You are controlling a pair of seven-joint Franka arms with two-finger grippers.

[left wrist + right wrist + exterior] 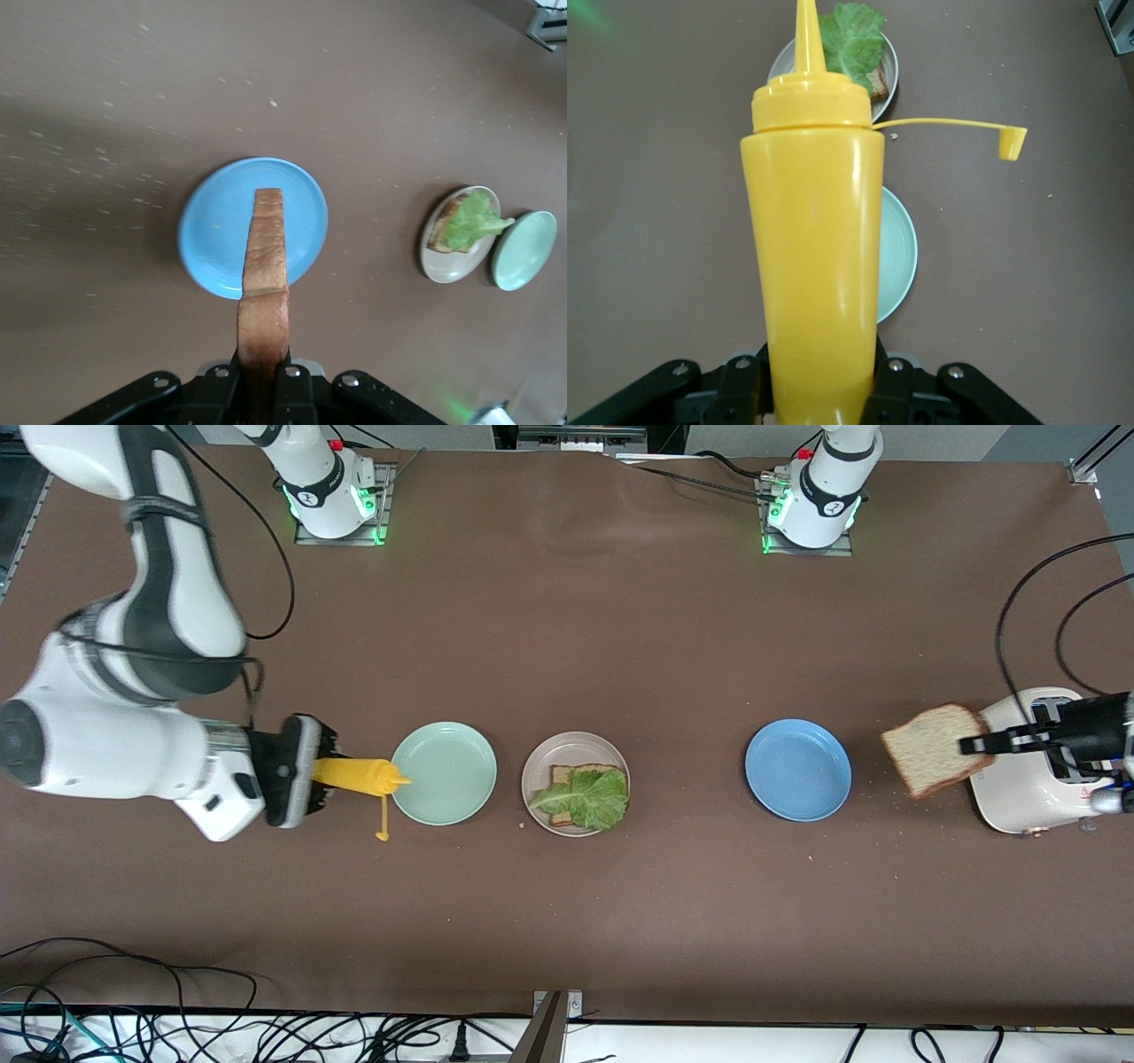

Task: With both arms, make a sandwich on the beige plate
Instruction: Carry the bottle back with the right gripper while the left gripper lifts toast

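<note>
The beige plate (576,783), mid-surface, carries one brown bread slice under a crinkly lettuce leaf (585,797) that hides most of it. At its three o'clock, past the blue plate (797,770), the left hand (979,744) is clamped on a second bread slice (935,748) in the air beside the white toaster (1036,779), partly cut off. At nine o'clock, the right hand (306,772) grips a glossy yellow squeeze bottle (354,774), nozzle over the mint-green plate (443,772), cap dangling.

No readable words, brand names or numbers appear anywhere. Each robot base (332,491) at the top of the front view carries a small dark round mark, too small to make out.
</note>
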